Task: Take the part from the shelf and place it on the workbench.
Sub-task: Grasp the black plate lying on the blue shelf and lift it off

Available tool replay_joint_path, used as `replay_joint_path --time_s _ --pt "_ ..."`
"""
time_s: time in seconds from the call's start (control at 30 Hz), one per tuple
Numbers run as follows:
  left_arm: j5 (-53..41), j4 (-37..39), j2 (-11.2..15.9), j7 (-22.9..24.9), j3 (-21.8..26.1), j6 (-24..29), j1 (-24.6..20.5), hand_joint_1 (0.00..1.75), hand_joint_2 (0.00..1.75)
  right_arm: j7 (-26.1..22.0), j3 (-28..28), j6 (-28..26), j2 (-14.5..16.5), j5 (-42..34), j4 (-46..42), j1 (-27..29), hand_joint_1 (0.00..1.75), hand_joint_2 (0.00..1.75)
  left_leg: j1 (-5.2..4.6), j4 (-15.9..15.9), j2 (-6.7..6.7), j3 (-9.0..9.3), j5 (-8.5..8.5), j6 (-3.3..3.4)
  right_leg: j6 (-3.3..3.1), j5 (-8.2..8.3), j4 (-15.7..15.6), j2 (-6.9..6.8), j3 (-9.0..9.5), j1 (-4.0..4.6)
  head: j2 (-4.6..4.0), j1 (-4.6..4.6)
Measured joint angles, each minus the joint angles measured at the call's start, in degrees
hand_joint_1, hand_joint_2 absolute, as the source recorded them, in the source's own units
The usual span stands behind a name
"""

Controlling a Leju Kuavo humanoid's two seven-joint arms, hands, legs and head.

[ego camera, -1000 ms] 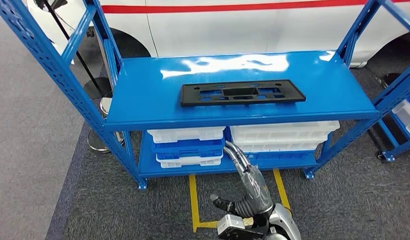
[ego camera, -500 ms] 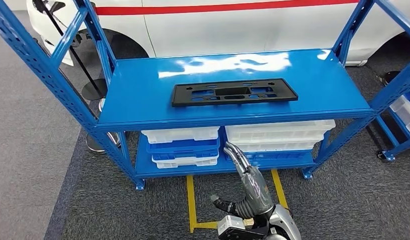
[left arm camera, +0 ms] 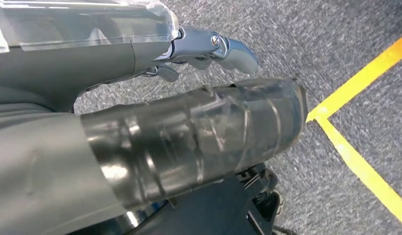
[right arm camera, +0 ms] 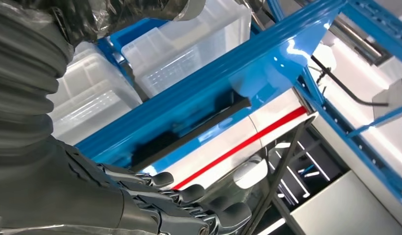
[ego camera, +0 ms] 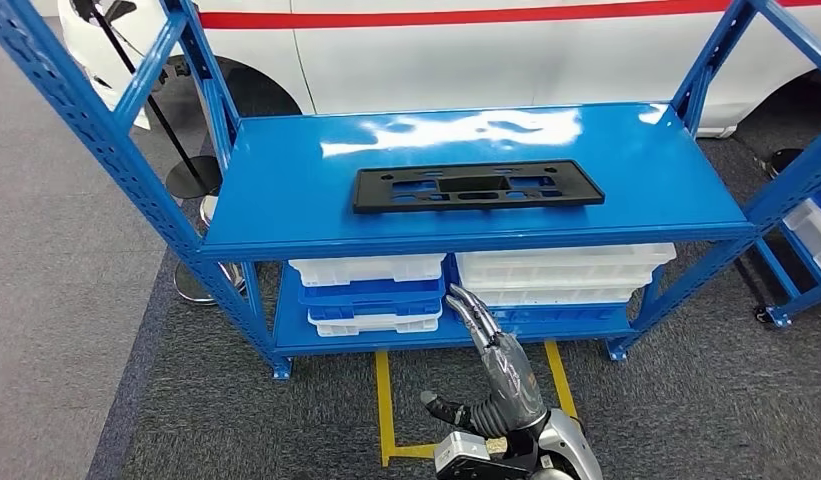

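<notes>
On the shelf (ego camera: 286,190), near its front edge, the part (ego camera: 477,186) lies flat, untouched. Below that edge the right hand (ego camera: 491,365) hangs with fingers extended and apart, holding nothing. The left hand (left arm camera: 189,142) hangs over the floor, also empty, its fingers apparently loose. A straight lift could likely knock the edge; the thin part may slide away. Open room lies above, between the uprights (ego camera: 201,75).

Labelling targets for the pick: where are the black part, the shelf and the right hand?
black part (ego camera: 477,187), head view, its middle.
shelf (ego camera: 286,180), head view, bare top.
right hand (ego camera: 498,368), head view, its back.
</notes>
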Motion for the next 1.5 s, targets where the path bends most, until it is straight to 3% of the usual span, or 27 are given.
replay_joint_path --time_s 0.13,0.17,0.27,0.33,0.37,0.43,0.5,0.63,0.7,0.77,0.8,0.83,0.9,0.97,1.0,1.13,1.2,1.27,1.3,1.33,1.37,1.43,1.5 --pt "-0.03 0.00 0.01 0.00 0.00 0.01 -0.03 0.00 0.00 0.00 -0.02 0.02 0.01 0.03 -0.04 -0.03 0.00 1.75 0.17 1.18 0.02 -0.47 -1.04 -1.23 -1.41 0.29 -0.35 0.09 -0.04 0.04 0.00 -0.03" --pt "-0.03 0.00 0.01 0.00 0.00 0.02 -0.05 0.00 0.00 0.00 -0.02 0.02 0.02 0.04 -0.05 -0.06 0.00 1.75 0.25 3.30 0.03 -1.37 -2.44 -1.52 -1.73 0.40 -0.50 0.02 0.00 -0.07 0.00 -0.03" --pt "-0.03 0.00 0.00 0.01 0.00 0.03 0.03 0.00 0.00 -0.01 -0.02 0.03 0.02 0.04 -0.06 -0.05 0.00 1.75 0.43 13.88 0.07 -6.17 -7.56 -2.02 -2.15 0.45 -0.53 -0.11 -0.11 0.05 0.00 -0.04" --pt "-0.04 0.00 0.00 0.01 0.00 -0.01 0.11 0.00 0.00 -0.01 -0.01 0.03 0.02 0.04 -0.05 -0.02 0.00 1.75 0.44 15.92 0.07 -7.17 -7.17 -1.94 -2.18 0.44 -0.50 -0.10 -0.09 0.20 0.00 -0.06" --pt "-0.05 0.00 0.00 0.02 0.00 -0.04 0.11 0.00 0.00 0.00 0.00 0.03 0.02 0.04 -0.05 -0.02 0.00 1.75 0.41 13.70 0.07 -6.13 -5.41 -1.72 -2.19 0.42 -0.49 -0.06 0.00 0.28 0.00 -0.06" --pt "-0.05 0.01 0.03 0.05 0.00 -0.07 0.04 0.00 0.00 -0.01 0.01 0.00 0.02 0.04 -0.07 -0.03 0.00 1.75 0.20 5.79 0.06 -2.38 -1.57 -0.95 -2.11 0.35 -0.49 0.00 0.21 0.49 0.00 -0.04" --pt "-0.05 0.01 0.08 0.13 0.00 -0.08 -0.01 0.00 0.00 -0.02 0.00 -0.01 0.02 0.04 -0.08 -0.01 0.00 1.75 -0.13 0.62 0.03 -0.03 -0.12 -0.29 -1.78 0.35 -0.48 0.02 0.13 0.62 0.00 -0.03" --pt "-0.07 0.01 0.09 0.31 0.00 -0.08 0.12 0.00 0.00 -0.03 -0.02 -0.02 0.01 0.07 -0.11 0.04 0.00 1.75 0.01 -0.97 0.11 0.44 0.36 0.55 -0.52 0.00 -0.13 -0.04 -0.12 0.53 0.00 -0.01" --pt "-0.08 0.00 0.09 0.36 0.00 -0.10 0.04 0.00 0.00 -0.05 -0.04 -0.03 0.00 0.07 -0.13 0.07 0.00 1.75 0.27 -1.59 0.27 0.70 0.80 1.05 -0.08 -2.69 3.98 -0.06 -1.93 0.44 0.00 0.02" --pt "-0.09 0.01 0.09 0.38 0.00 -0.18 0.06 0.00 0.00 -0.07 -0.04 -0.02 0.00 0.07 -0.09 0.25 0.00 1.75 0.24 -1.61 0.32 0.67 0.82 1.23 0.28 -5.94 10.91 -0.05 -5.23 0.33 0.00 0.03" --pt "-0.09 0.01 0.09 0.39 0.00 -0.21 0.10 0.00 0.00 -0.07 -0.05 -0.01 0.00 0.07 -0.05 0.38 0.00 1.75 0.24 -1.58 0.34 0.67 0.79 1.24 0.47 -6.53 13.32 -0.06 -6.40 0.24 0.00 0.04" --pt "-0.09 0.01 0.08 0.39 -0.01 -0.24 0.12 0.00 0.00 -0.07 -0.07 -0.01 0.00 0.07 -0.02 0.46 0.00 1.75 0.26 -1.50 0.33 0.66 0.74 1.21 0.62 -5.98 13.78 -0.07 -6.66 0.12 0.00 0.04" --pt "-0.08 0.00 0.03 0.39 -0.01 -0.25 0.11 0.00 0.00 -0.07 -0.10 -0.01 0.00 0.07 0.02 0.49 0.00 1.75 0.34 -1.14 0.25 0.69 0.49 0.98 0.80 -2.39 8.72 -0.11 -4.18 -0.19 0.00 0.04" --pt "-0.08 0.01 -0.02 0.39 -0.01 -0.25 0.07 0.00 0.00 -0.07 -0.13 -0.01 0.00 0.07 0.01 0.44 0.00 1.75 0.23 -0.42 0.15 0.51 0.01 0.41 0.62 -0.05 2.30 -0.06 -1.00 -0.27 0.00 0.03" --pt "-0.08 0.01 -0.02 0.39 -0.01 -0.25 0.06 0.00 0.00 -0.07 -0.15 0.00 0.00 0.07 0.01 0.44 0.00 1.75 0.12 -0.09 0.12 0.36 -0.19 0.08 0.39 0.20 0.67 -0.01 -0.29 -0.23 0.00 0.02" --pt "-0.08 0.00 -0.02 0.39 -0.01 -0.25 0.02 0.00 0.00 -0.08 -0.21 0.02 0.01 0.08 -0.03 0.43 0.00 1.75 0.16 0.62 0.11 -0.03 -0.88 -1.11 -1.12 0.19 -0.01 0.11 -0.22 -0.04 0.00 -0.03" --pt "-0.08 0.00 -0.02 0.39 0.00 -0.25 0.00 0.00 0.00 -0.10 -0.22 0.02 0.02 0.09 -0.05 0.40 0.00 1.75 0.36 4.57 0.13 -1.69 -3.50 -1.69 -1.79 0.34 -0.26 -0.03 -0.13 -0.16 0.00 -0.05" --pt "-0.08 0.00 -0.02 0.39 0.00 -0.25 0.06 0.00 0.00 -0.11 -0.23 0.03 0.02 0.09 -0.05 0.41 0.00 1.75 0.47 12.22 0.14 -5.14 -7.21 -2.06 -2.07 0.33 -0.27 -0.13 -0.21 0.00 0.00 -0.04" --pt "-0.08 0.00 -0.02 0.39 0.00 -0.25 0.12 0.00 0.00 -0.11 -0.23 0.04 0.02 0.09 -0.05 0.43 0.00 1.75 0.49 15.27 0.14 -6.58 -8.16 -2.11 -2.12 0.32 -0.26 -0.14 -0.22 0.10 0.00 -0.04" --pt "-0.08 0.00 -0.02 0.39 0.00 -0.25 0.17 0.00 0.00 -0.11 -0.23 0.04 0.02 0.09 -0.05 0.43 0.00 1.75 0.48 16.55 0.14 -7.23 -8.05 -2.06 -2.14 0.30 -0.25 -0.13 -0.20 0.19 0.00 -0.04" --pt "-0.08 0.00 -0.02 0.39 0.00 -0.25 0.19 0.00 0.00 -0.11 -0.23 0.04 0.02 0.09 -0.05 0.43 0.00 1.75 0.46 15.36 0.14 -6.70 -6.71 -1.88 -2.15 0.29 -0.24 -0.10 -0.11 0.28 0.00 -0.04" --pt "-0.08 0.01 -0.02 0.39 0.00 -0.25 0.13 0.00 0.00 -0.11 -0.23 0.04 0.03 0.09 -0.07 0.41 0.00 1.75 0.30 7.74 0.13 -3.23 -2.50 -1.10 -2.14 0.22 -0.27 -0.02 0.14 0.42 0.00 -0.03" --pt "-0.09 0.02 0.03 0.39 0.00 -0.26 0.02 0.00 0.00 -0.11 -0.23 0.03 0.04 0.09 -0.08 0.38 0.00 1.75 -0.07 1.48 0.10 -0.38 -0.33 -0.32 -1.88 0.20 -0.24 0.00 0.12 0.56 0.00 -0.03"
